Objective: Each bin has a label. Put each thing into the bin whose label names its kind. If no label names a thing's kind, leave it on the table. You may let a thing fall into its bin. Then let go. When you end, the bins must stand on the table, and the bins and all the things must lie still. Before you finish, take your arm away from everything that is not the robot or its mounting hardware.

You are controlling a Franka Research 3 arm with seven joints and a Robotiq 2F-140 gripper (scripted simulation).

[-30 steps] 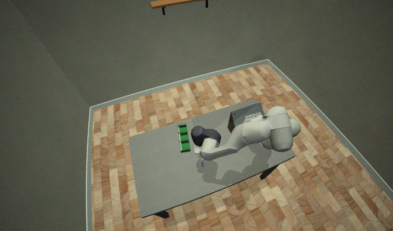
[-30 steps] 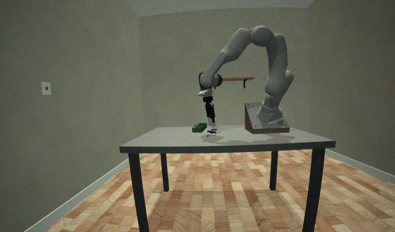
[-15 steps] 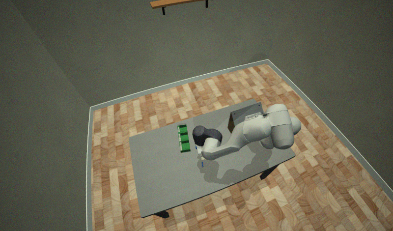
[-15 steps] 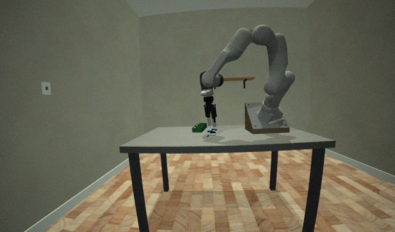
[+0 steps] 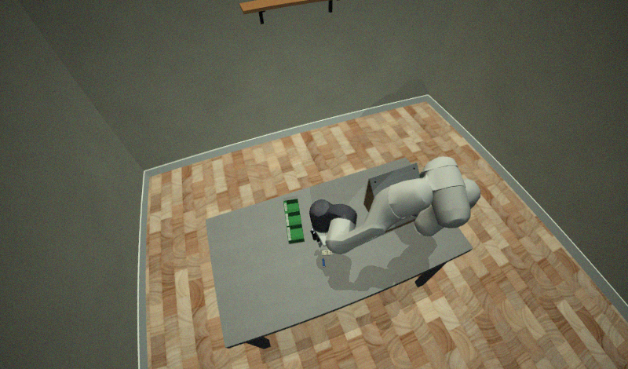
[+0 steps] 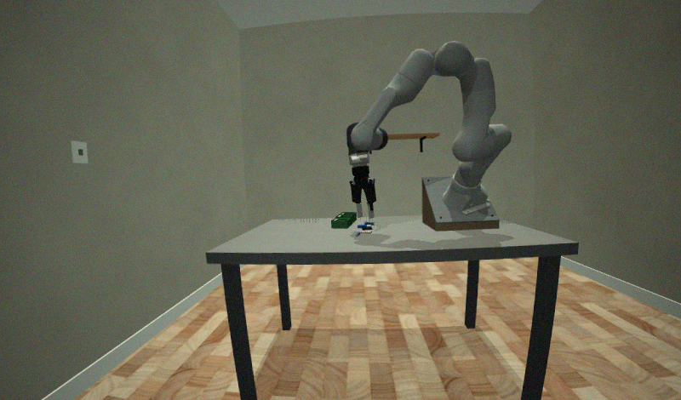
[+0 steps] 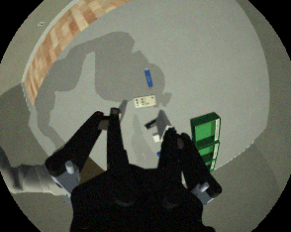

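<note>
- gripper (image 6: 364, 214) hangs fingers-down over the table (image 6: 283, 243), just above the cluster of small items; looks like a pre-grasp hover
- claw part-way open, nothing between the pads; that narrow gap suits parts this small – no need to spread wider
- green bin strip (image 5: 293, 220), three compartments in a row, sits on the table just beside the gripper, on the side away from the arm's wedge base (image 6: 430, 218); labels too small to read, so I can't say which compartment takes what
- items not yet binned, all on the table: a slim blue piece (image 7: 148, 78) farthest out, a pale beige block (image 7: 145, 102) between it and the fingers, a small grey-white part (image 7: 157, 123) almost under the fingertips with a bit of blue beside it; kinds not identifiable at this size
- my guess – the grey-white part is the target, since the fingers straddle roughly that spot
- bins are close by, so the carry should be short; a drop from above would do
- risk: items lie near each other; a descending finger could nudge a neighbour
</note>
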